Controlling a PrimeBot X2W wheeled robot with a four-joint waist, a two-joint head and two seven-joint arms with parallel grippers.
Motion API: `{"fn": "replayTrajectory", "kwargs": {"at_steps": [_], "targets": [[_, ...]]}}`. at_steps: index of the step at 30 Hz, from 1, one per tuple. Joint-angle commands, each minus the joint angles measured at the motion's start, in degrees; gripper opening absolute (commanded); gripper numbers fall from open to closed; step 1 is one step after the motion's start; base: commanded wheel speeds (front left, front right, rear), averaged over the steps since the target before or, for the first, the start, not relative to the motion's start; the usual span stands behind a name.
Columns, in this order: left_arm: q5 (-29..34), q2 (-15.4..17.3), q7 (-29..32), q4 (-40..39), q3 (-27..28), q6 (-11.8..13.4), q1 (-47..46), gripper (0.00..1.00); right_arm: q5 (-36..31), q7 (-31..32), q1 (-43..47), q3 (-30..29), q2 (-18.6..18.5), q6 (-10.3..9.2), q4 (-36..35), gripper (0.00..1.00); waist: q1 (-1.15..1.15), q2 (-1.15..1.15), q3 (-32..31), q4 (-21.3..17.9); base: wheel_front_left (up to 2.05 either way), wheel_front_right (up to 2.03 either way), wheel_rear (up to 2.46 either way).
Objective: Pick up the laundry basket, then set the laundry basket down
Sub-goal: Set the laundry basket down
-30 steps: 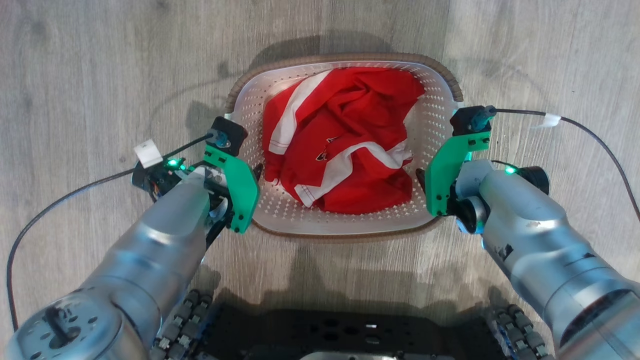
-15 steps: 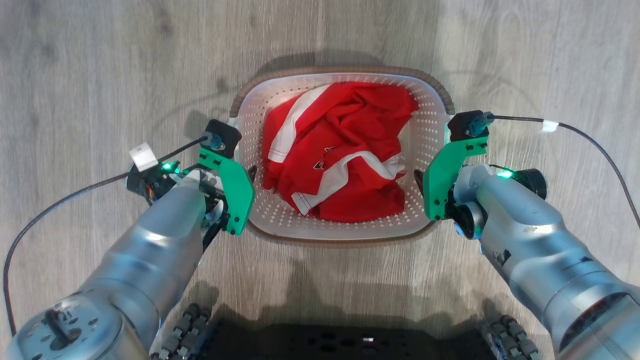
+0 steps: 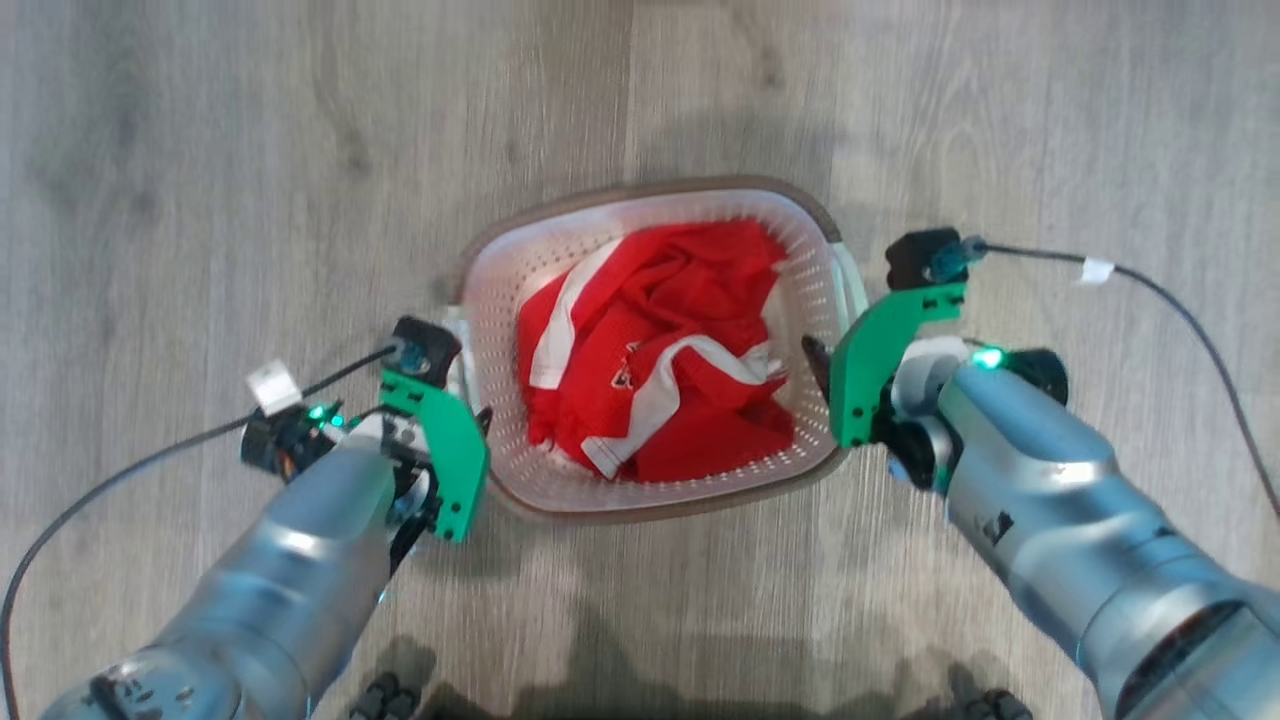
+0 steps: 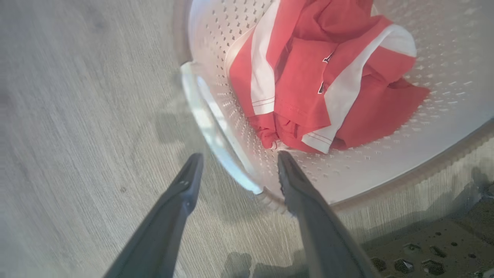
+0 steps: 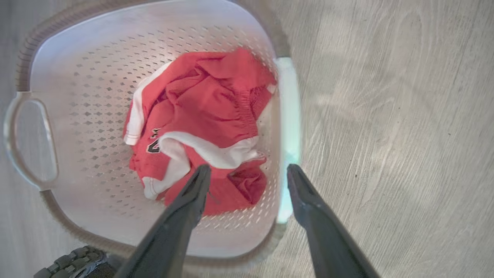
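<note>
Laundry basket, garment print perhaps lettering, left gripper and right gripper spread, empty

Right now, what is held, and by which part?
Nothing: left gripper and right gripper stand open astride the handles of the white perforated plastic laundry basket.

Red garment hides much of the laundry basket floor.
</note>
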Motion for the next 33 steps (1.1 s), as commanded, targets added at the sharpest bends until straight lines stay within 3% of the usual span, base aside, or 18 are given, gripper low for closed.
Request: {"fn": "replayTrajectory", "kwargs": {"at_steps": [1,15,25,29,33], "targets": [[-0.86,2.07,-0.6,0.4,1.15,0.85,1.17,1.0,1.37,-0.01,3.96,1.06,1.35,0.4,-0.81,1.0,0.0,0.0,-2.95,-0.39,0.0,0.0,0.0],[-1.26,4.09,-5.99,0.45,1.76,3.54,4.46,1.0,5.54,-1.06,7.87,4.61,1.35,0.4,-1.15,1.0,0.0,0.0,-10.9,-2.29,0.0,0.0,0.0],[-1.32,5.26,-10.35,-0.89,3.95,6.51,6.19,1.0,8.34,-9.8,9.41,5.64,1.35,0.4,-3.07,1.0,0.0,0.0,-19.32,-3.45,0.0,0.0,0.0],[0.95,7.44,-10.45,-7.66,7.76,10.03,5.9,1.0,8.72,-13.84,9.58,5.95,1.35,0.4,-3.57,1.0,0.0,0.0,-21.54,-3.43,0.0,0.0,0.0],[5.27,10.82,-10.46,-18.46,15.19,14.28,8.71,1.0,9.08,-18.18,9.67,5.54,1.35,0.4,-4.48,1.0,0.0,0.0,-22.91,-3.33,0.0,0.0,0.0]]}}
